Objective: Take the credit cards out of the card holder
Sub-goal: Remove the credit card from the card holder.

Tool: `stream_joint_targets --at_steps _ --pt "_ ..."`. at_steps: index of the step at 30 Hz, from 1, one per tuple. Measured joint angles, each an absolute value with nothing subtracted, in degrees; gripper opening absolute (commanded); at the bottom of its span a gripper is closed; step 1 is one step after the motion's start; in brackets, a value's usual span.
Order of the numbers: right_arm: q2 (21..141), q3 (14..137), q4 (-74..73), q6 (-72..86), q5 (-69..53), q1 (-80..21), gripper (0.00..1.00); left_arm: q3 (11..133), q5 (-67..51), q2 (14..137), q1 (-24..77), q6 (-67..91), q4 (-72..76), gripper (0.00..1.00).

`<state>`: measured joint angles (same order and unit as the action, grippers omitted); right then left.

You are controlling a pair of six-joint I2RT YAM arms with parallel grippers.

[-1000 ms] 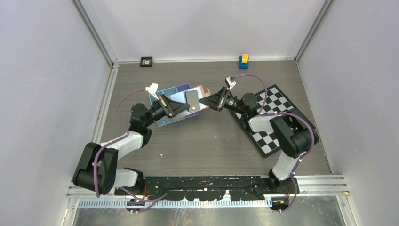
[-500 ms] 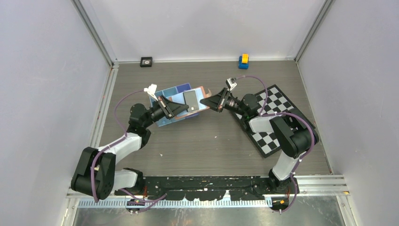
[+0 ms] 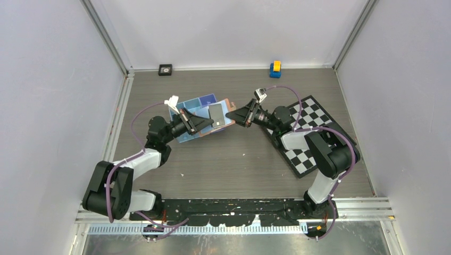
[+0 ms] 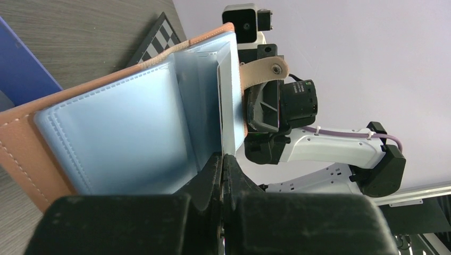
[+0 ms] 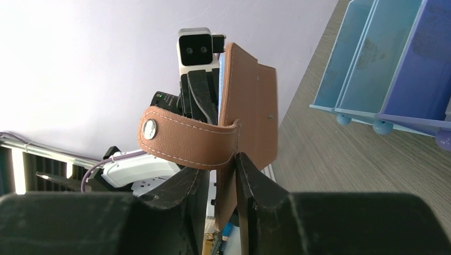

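The tan card holder (image 3: 225, 112) is held up open between both arms, above the table. Its pale blue lining (image 4: 122, 133) fills the left wrist view. My left gripper (image 4: 222, 159) is shut on a thin pale inner edge of it, and appears in the top view (image 3: 207, 123). A dark grey credit card (image 3: 216, 111) shows against the holder; whether it sits in a pocket I cannot tell. My right gripper (image 5: 222, 166) is open, with the holder's brown edge (image 5: 250, 122) between its fingers, against the right one. The snap strap (image 5: 186, 139) curls above them.
The blue divided tray (image 3: 187, 106) lies under and behind the holder, also in the right wrist view (image 5: 383, 69). A checkered board (image 3: 314, 138) lies under the right arm. A blue and yellow block (image 3: 275, 69) and a small black object (image 3: 165, 69) sit by the back wall.
My right gripper's jaws have parted off the holder's edge. The holder and my left gripper have come down slightly.
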<state>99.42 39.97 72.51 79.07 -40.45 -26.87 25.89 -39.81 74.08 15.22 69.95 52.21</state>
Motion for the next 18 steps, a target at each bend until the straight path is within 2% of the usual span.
stream_joint_targets --at_steps 5,10,15,16,18 --pt "99.4 40.1 70.2 77.4 -40.4 -27.2 0.29 25.9 -40.3 75.0 15.2 70.5 53.1 0.00" --pt "99.3 41.1 65.7 74.1 -40.4 -28.3 0.23 25.9 -40.4 75.4 15.2 70.5 53.3 0.00" --pt "98.9 41.6 62.4 71.9 -40.3 -28.8 0.02 25.9 -40.6 76.1 15.2 70.6 53.4 0.00" --pt "98.9 41.6 62.0 71.6 -40.2 -28.8 0.01 25.9 -40.6 76.3 15.2 70.7 53.4 0.00" --pt "98.8 41.6 61.4 71.4 -40.0 -28.8 0.00 25.9 -40.7 76.7 15.1 71.2 53.6 0.08"
